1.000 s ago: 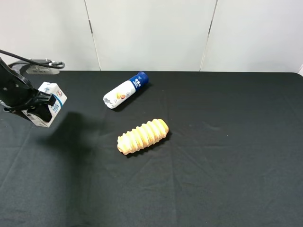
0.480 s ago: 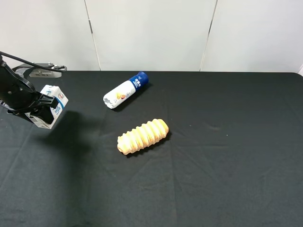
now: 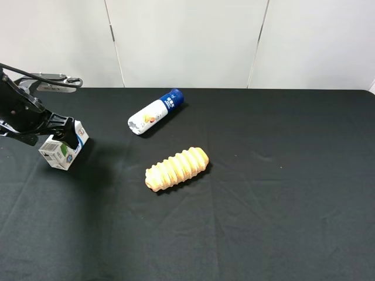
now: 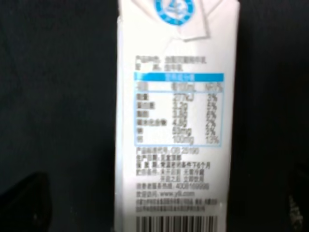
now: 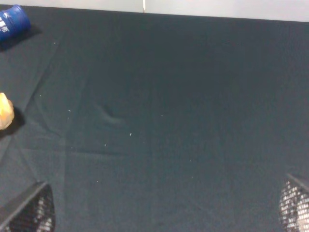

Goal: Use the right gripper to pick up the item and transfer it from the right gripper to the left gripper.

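Left gripper [image 3: 58,132] sits at the far left of the black tablecloth [image 3: 263,205], well apart from the white bottle with the blue cap [image 3: 155,111], and the milk carton [image 3: 61,149] rests on the cloth between its opened fingers, tilted, its green base end pointing down and away from the bottle. The black fingers have let the carton go; the carton is touching the cloth. In the left wrist view the carton [image 4: 177,116] fills the picture lengthwise, its long axis running straight out from that gripper, nutrition panel facing the camera, and no finger visibly presses on it. The left arm is plainly the nearer one. The right gripper shows only as two mesh finger tips [image 5: 26,212] spread wide at the corners of its own view, holding nothing, over bare cloth on the far side of the ridged orange-tan roll [image 3: 177,168] from the carton. The handover itself looks done, to my eye.
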Controlling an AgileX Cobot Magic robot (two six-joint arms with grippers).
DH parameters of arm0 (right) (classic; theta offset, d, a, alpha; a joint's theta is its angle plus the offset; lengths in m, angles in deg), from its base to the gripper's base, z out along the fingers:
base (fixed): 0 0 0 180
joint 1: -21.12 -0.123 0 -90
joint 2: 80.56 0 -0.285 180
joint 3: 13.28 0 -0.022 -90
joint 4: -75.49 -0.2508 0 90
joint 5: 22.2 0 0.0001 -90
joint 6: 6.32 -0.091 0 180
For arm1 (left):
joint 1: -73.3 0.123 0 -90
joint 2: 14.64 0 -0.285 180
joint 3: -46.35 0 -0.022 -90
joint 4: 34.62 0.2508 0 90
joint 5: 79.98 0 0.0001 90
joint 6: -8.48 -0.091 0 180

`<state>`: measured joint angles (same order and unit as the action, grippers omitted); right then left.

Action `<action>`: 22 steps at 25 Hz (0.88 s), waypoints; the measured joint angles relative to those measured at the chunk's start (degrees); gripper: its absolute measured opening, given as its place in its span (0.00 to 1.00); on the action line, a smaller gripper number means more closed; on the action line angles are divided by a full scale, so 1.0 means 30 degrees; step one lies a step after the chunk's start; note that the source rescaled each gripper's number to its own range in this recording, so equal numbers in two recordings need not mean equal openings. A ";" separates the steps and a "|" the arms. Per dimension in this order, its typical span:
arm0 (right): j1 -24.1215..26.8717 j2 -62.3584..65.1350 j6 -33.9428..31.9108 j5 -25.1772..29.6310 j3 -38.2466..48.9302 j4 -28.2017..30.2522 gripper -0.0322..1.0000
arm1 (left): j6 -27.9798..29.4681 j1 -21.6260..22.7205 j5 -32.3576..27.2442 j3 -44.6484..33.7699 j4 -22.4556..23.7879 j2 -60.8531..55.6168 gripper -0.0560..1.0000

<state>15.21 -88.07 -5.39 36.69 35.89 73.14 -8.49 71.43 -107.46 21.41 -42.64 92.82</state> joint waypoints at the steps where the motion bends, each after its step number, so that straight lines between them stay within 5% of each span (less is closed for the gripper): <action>1: 0.0000 0.0000 0.0000 0.0000 0.0000 0.0000 0.99 | 0.0000 0.0000 0.0000 0.0000 0.0000 0.0000 0.98; 22: 0.0000 0.0000 0.0000 0.0000 0.0000 0.0000 0.99 | 0.0191 0.0000 -0.1693 0.0017 0.0000 -0.3722 1.00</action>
<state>15.21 -88.07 -5.39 36.69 35.89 73.14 -7.92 71.43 -112.53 21.46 -42.64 81.65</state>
